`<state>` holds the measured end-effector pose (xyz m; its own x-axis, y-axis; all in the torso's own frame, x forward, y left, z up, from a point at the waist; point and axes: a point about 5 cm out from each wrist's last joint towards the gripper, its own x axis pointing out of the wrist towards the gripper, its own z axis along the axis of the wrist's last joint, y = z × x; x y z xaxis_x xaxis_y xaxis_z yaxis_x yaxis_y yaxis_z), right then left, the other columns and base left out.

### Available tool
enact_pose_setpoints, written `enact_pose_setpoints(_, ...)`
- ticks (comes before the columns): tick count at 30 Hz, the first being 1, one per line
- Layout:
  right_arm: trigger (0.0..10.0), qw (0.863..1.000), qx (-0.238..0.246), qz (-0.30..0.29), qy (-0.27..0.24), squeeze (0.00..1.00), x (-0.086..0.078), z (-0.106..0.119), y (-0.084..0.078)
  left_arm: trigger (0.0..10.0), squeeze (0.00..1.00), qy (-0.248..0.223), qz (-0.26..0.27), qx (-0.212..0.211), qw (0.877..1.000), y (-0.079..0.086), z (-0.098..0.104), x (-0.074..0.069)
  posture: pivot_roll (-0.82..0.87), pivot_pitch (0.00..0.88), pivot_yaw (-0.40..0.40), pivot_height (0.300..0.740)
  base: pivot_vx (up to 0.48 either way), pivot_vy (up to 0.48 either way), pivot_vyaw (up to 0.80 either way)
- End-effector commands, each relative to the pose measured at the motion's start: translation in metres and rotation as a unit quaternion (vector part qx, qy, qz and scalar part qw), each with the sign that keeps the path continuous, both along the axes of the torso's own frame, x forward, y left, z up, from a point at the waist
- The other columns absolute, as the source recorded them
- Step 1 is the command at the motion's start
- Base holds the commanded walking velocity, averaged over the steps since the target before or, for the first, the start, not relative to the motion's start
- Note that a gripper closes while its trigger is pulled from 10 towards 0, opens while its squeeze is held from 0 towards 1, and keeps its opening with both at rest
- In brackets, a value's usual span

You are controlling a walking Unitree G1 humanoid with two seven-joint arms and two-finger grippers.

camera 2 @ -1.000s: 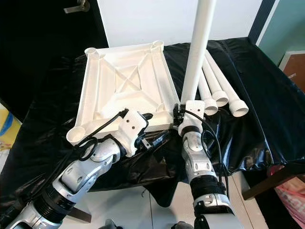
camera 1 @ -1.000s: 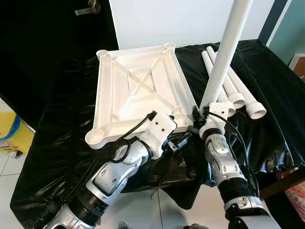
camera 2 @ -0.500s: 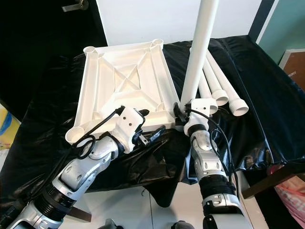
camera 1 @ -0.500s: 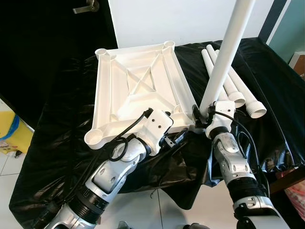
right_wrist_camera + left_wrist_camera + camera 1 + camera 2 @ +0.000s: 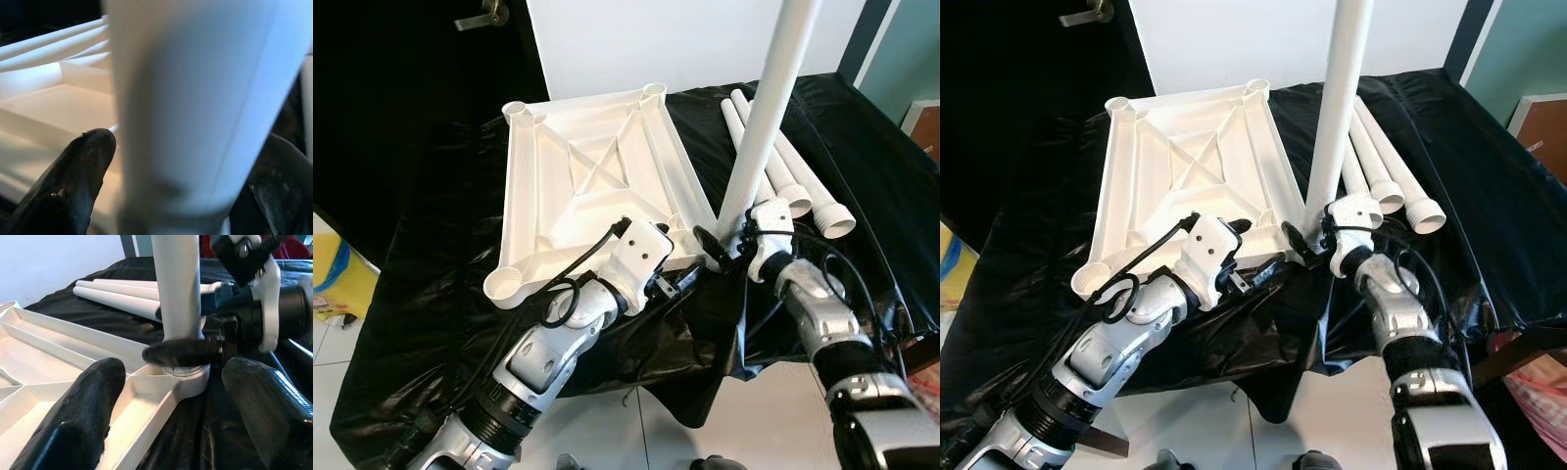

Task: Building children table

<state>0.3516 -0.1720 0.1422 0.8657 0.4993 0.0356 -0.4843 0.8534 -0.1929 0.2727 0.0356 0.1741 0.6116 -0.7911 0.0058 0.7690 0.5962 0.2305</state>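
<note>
The tabletop was laid upside down on the black sheet, so that its four corner sockets faced up to take the legs. One leg stood upright in the near right corner socket, its foot seated in or just at the mouth of the socket; how far it had gone in could not be made out.

The leg was flanked low down by the right gripper's open fingers, just above the socket, presumably so that it could be steered and pressed in close to the joint. In the right wrist view its fingers were seen spread open on both sides of the leg.

The left gripper was held at the near edge of the tabletop, just beside that same corner. Its fingers were spread wide apart with nothing between them; it was probably kept there to steady the tabletop or to stand ready.

Four legs were counted: the upright one and three spares lying side by side on the sheet to the right of the tabletop. Three sockets were left to fill.
</note>
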Motion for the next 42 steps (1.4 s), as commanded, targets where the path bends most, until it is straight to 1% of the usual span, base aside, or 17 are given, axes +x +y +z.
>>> enact_pose_setpoints(1,4.0,0.999,-0.019,0.026,0.016,0.00,-0.001,-0.007,0.002,10.0,0.00,0.025,-0.085,0.015,0.996,-0.001,-0.003,-0.007,-0.09,0.067,0.055,0.740,0.000,0.000,0.00)
enact_pose_setpoints(2,4.0,0.999,-0.019,0.026,0.016,0.00,-0.001,-0.007,0.002,10.0,0.00,0.025,-0.085,0.015,0.996,-0.001,-0.003,-0.007,-0.09,0.067,0.055,0.740,0.000,0.000,0.00)
enact_pose_setpoints(3,0.0,0.999,-0.024,0.030,0.019,0.00,-0.001,-0.008,0.001,10.0,0.00,0.029,-0.093,0.015,0.995,0.000,-0.003,-0.008,-0.09,0.067,0.055,0.740,0.000,0.000,0.00)
enact_pose_setpoints(10,0.0,0.999,-0.022,0.028,0.031,0.00,-0.003,-0.016,-0.005,10.0,0.00,0.032,-0.098,0.015,0.995,0.003,-0.003,-0.009,-0.09,0.071,0.057,0.740,0.000,0.000,0.00)
enact_pose_setpoints(19,0.0,0.999,-0.003,0.001,0.045,0.00,-0.006,-0.028,0.001,10.0,0.00,0.033,-0.096,0.015,0.995,0.004,-0.003,-0.009,-0.09,0.080,0.058,0.740,0.000,0.000,0.00)
enact_pose_setpoints(20,6.9,0.999,0.004,-0.017,0.048,0.00,-0.007,-0.031,0.002,10.0,0.00,0.034,-0.095,0.015,0.995,0.004,-0.004,-0.010,-0.09,0.081,0.059,0.740,0.000,0.000,0.00)
enact_pose_setpoints(21,10.0,0.998,0.014,-0.040,0.049,0.00,-0.007,-0.033,0.002,10.0,0.00,0.035,-0.094,0.014,0.995,0.004,-0.004,-0.010,-0.09,0.082,0.057,0.740,0.000,0.000,0.00)
enact_pose_setpoints(24,10.0,0.997,0.020,-0.055,0.050,0.00,-0.007,-0.035,0.002,10.0,0.00,0.036,-0.094,0.014,0.995,0.004,-0.004,-0.010,-0.09,0.082,0.057,0.740,0.000,0.000,0.00)
enact_pose_setpoints(26,10.0,0.993,0.045,-0.102,0.042,0.00,-0.008,-0.036,0.004,10.0,0.00,0.038,-0.093,0.013,0.995,0.004,-0.004,-0.010,-0.09,0.078,0.054,0.740,0.000,0.000,0.00)
enact_pose_setpoints(29,10.0,0.991,0.055,-0.118,0.039,0.00,-0.008,-0.036,0.005,10.0,0.00,0.038,-0.092,0.013,0.995,0.004,-0.004,-0.009,-0.09,0.078,0.054,0.740,0.000,0.000,0.00)
enact_pose_setpoints(31,10.0,0.981,0.075,-0.173,0.038,0.00,-0.009,-0.037,0.008,10.0,0.00,0.037,-0.091,0.013,0.995,0.004,-0.004,-0.008,-0.09,0.069,0.048,0.740,0.000,0.000,0.00)
enact_pose_setpoints(32,10.0,0.981,0.075,-0.173,0.038,0.00,-0.009,-0.037,0.008,10.0,0.00,0.037,-0.091,0.013,0.995,0.004,-0.004,-0.008,-0.09,0.069,0.048,0.740,0.000,0.000,0.00)
enact_pose_setpoints(33,10.0,0.973,0.086,-0.208,0.039,0.00,-0.011,-0.039,0.010,10.0,0.00,0.037,-0.089,0.013,0.995,0.004,-0.004,-0.007,-0.09,0.064,0.043,0.740,0.000,0.000,0.00)
enact_pose_setpoints(34,10.0,0.973,0.086,-0.208,0.039,0.00,-0.011,-0.039,0.010,10.0,0.00,0.037,-0.089,0.013,0.995,0.004,-0.004,-0.007,-0.09,0.064,0.043,0.740,0.000,0.000,0.00)
enact_pose_setpoints(36,10.0,0.966,0.091,-0.239,0.041,0.00,-0.012,-0.041,0.013,10.0,0.00,0.036,-0.088,0.013,0.995,0.005,-0.004,-0.007,-0.09,0.061,0.038,0.740,0.000,0.000,0.00)
enact_pose_setpoints(39,10.0,0.930,0.108,-0.348,0.045,0.00,-0.017,-0.045,0.021,10.0,0.00,0.035,-0.083,0.012,0.996,0.005,-0.005,-0.005,-0.10,0.056,0.026,0.740,0.000,0.000,0.00)
enact_pose_setpoints(42,10.0,0.925,0.115,-0.359,0.047,0.00,-0.018,-0.044,0.028,10.0,0.00,0.034,-0.080,0.011,0.996,0.006,-0.005,-0.004,-0.11,0.055,0.021,0.740,0.000,0.000,0.00)
